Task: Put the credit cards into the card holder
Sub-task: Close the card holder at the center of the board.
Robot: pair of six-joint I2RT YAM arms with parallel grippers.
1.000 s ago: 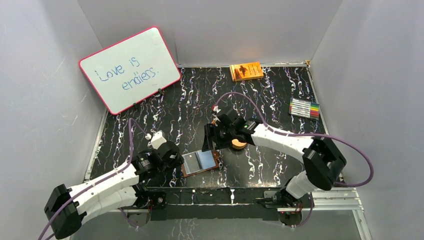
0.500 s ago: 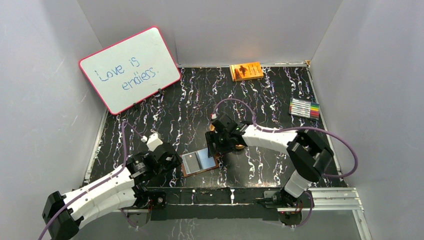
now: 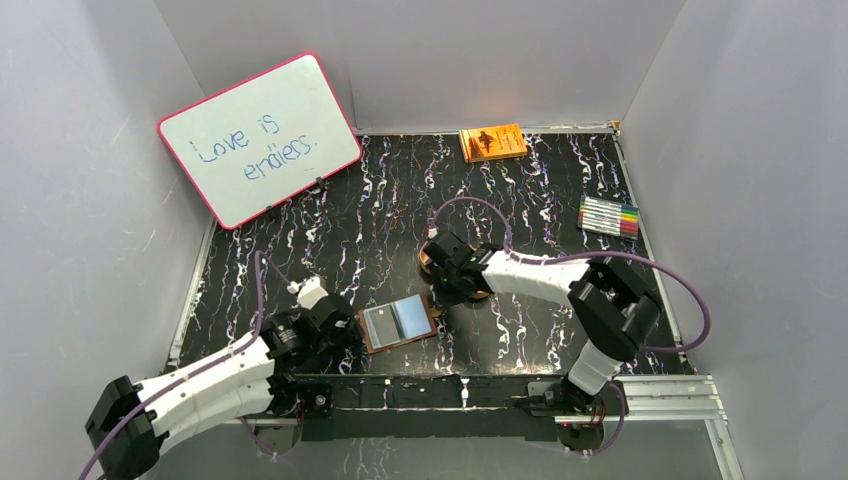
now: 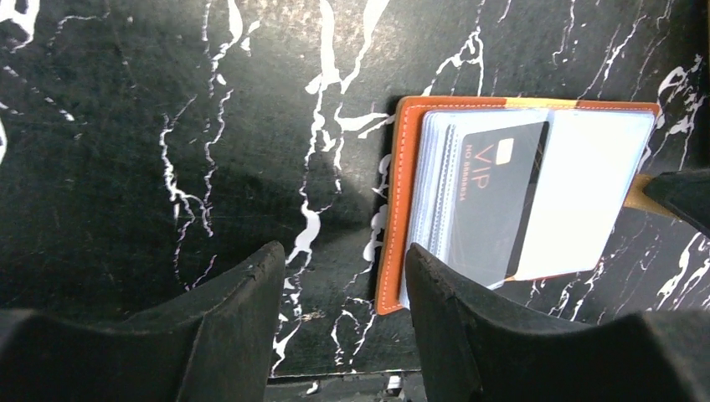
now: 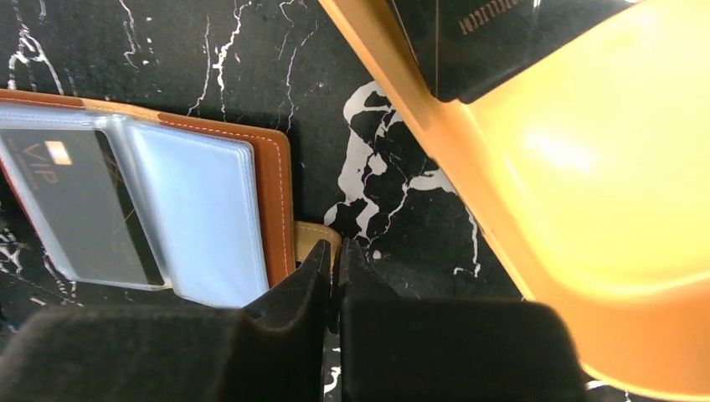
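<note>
The brown card holder lies open on the black marbled table, near the front edge. A black VIP credit card sits inside its clear sleeves. Another dark credit card rests in the tan tray. My left gripper stands open at the holder's left edge, its right finger over the near corner. My right gripper is shut on the holder's tan strap tab at its right edge, beside the tray. In the top view the right gripper sits low between holder and tray.
A whiteboard leans at the back left. An orange book lies at the back wall and a pack of markers at the right. Grey walls enclose the table on three sides.
My right gripper has dropped toward the card holder's right edge and closed on its strap tab. The left arm shifted slightly, staying open at the holder's left side.
</note>
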